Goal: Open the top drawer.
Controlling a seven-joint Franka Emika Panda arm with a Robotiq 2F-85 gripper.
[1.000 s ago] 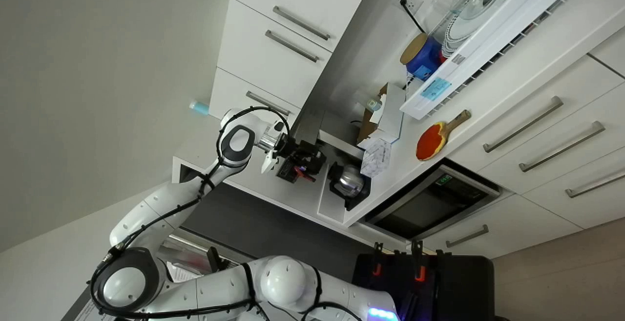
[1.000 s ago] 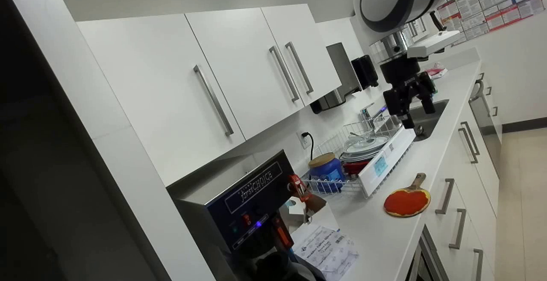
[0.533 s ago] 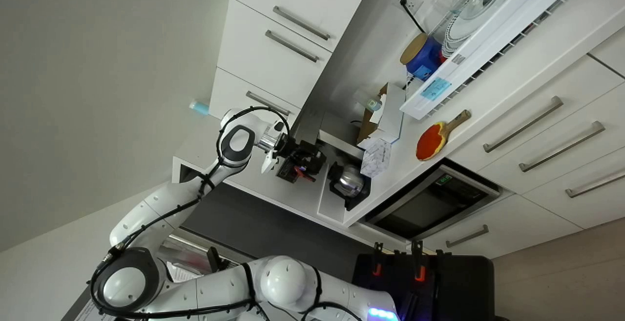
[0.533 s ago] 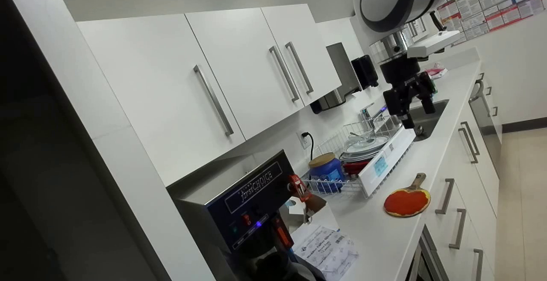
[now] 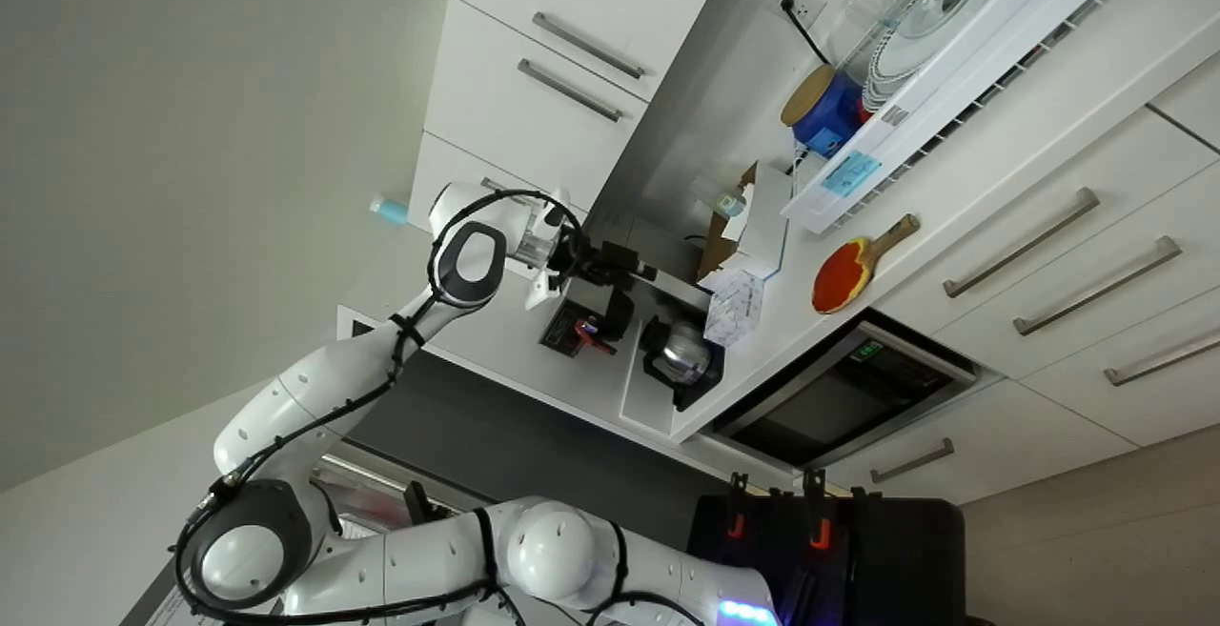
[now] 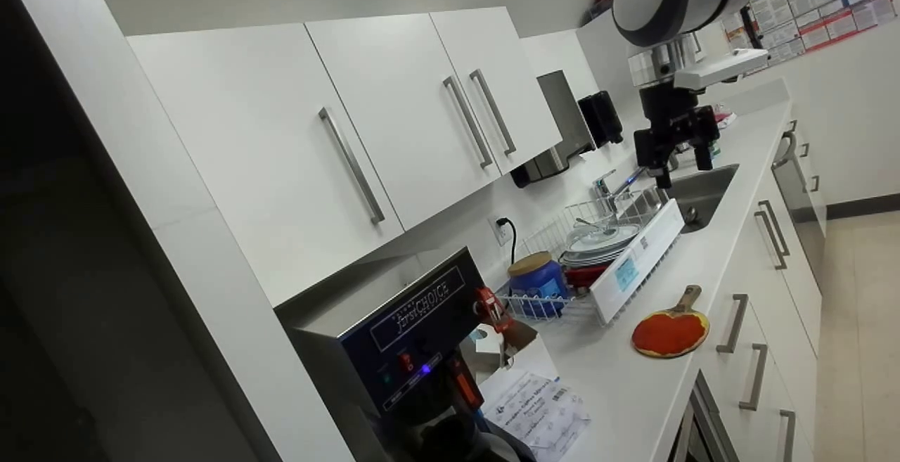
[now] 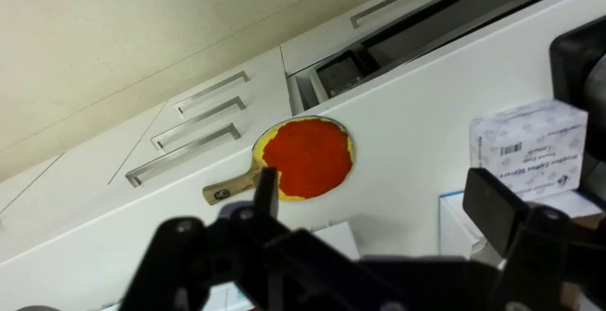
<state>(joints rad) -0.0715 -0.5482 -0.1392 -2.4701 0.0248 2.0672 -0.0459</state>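
The top drawer (image 5: 1010,226) has a flat white front just under the counter edge and is shut, with no wood showing. Its silver bar handle (image 5: 1022,243) also shows in an exterior view (image 6: 733,323) and in the wrist view (image 7: 182,153), at left of centre. My gripper (image 6: 683,171) is open and empty, high above the counter and well apart from the handle. In an exterior view the gripper (image 5: 637,269) hangs to the right of the upper cabinets. In the wrist view its fingers (image 7: 268,190) stand wide apart, with the counter far below.
A red and yellow paddle (image 5: 841,273) lies on the counter near the drawer. A dish rack (image 6: 636,265) with plates and a blue jar (image 6: 538,283) stands behind it. A coffee machine (image 6: 415,328), a patterned white box (image 7: 530,145) and a black appliance (image 5: 848,393) are nearby.
My gripper has risen a little and turned slightly, shifting up and right in an exterior view. It stays open. The drawer has not moved.
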